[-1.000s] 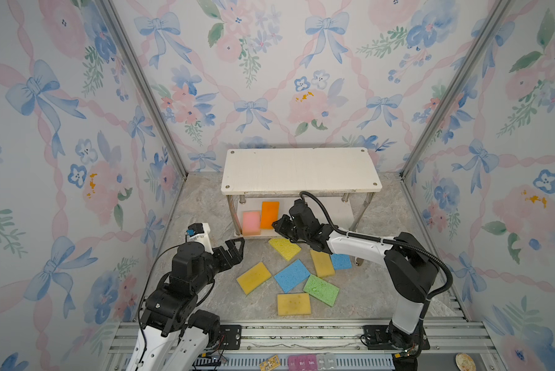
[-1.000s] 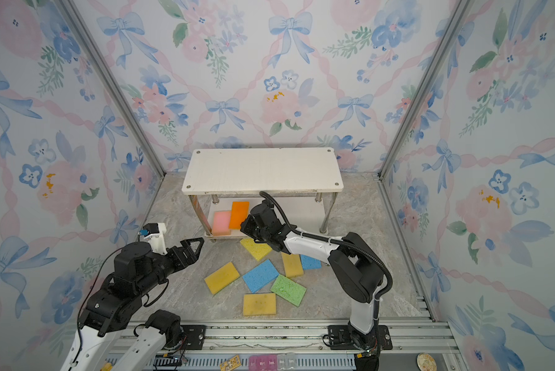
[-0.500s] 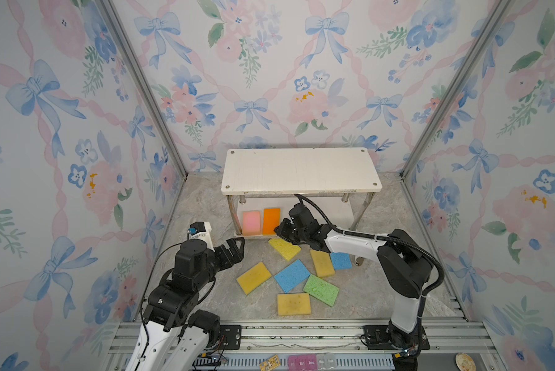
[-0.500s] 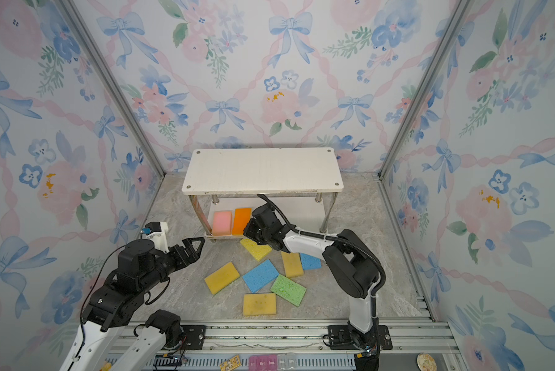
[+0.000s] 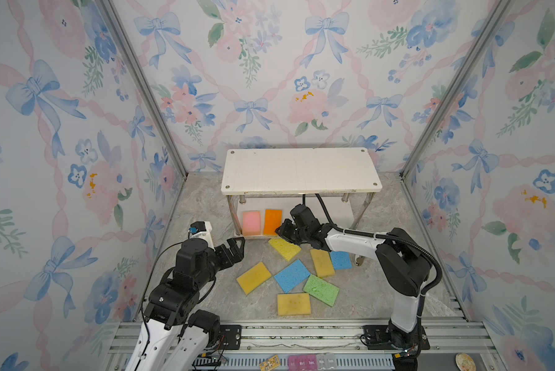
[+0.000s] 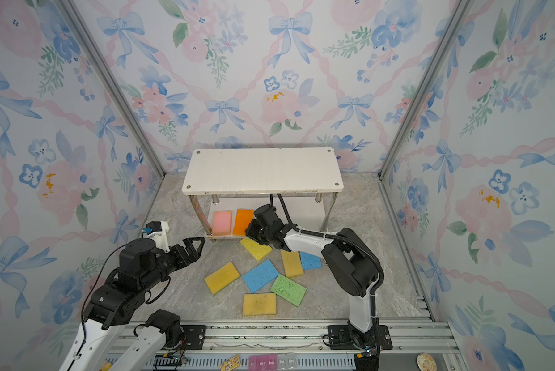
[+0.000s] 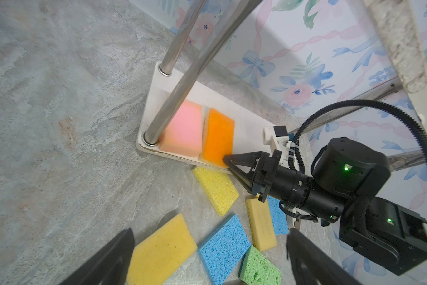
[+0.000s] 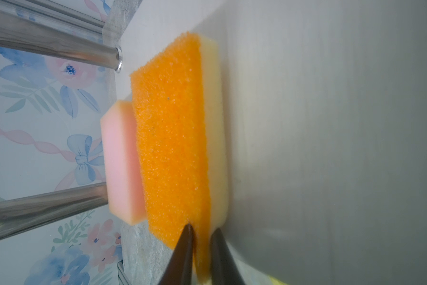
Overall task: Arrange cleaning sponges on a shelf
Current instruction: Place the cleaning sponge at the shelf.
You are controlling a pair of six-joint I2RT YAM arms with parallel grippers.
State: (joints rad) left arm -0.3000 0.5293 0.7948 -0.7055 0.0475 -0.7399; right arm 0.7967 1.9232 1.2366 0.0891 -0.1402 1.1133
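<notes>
Two on lower shelf board [image 7: 247, 128]: pink sponge [image 5: 251, 222], orange sponge [image 5: 272, 221]; adjacent.

Lower board [image 5: 342, 210] (mostly beneath top board [image 5: 298, 170])

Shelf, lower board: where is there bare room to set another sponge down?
Bare: the lower board from the orange sponge across to the legs at the other end, though the right gripper grips that sponge's front edge; and the whole top board. Crowded: the pink sponge end.
</notes>
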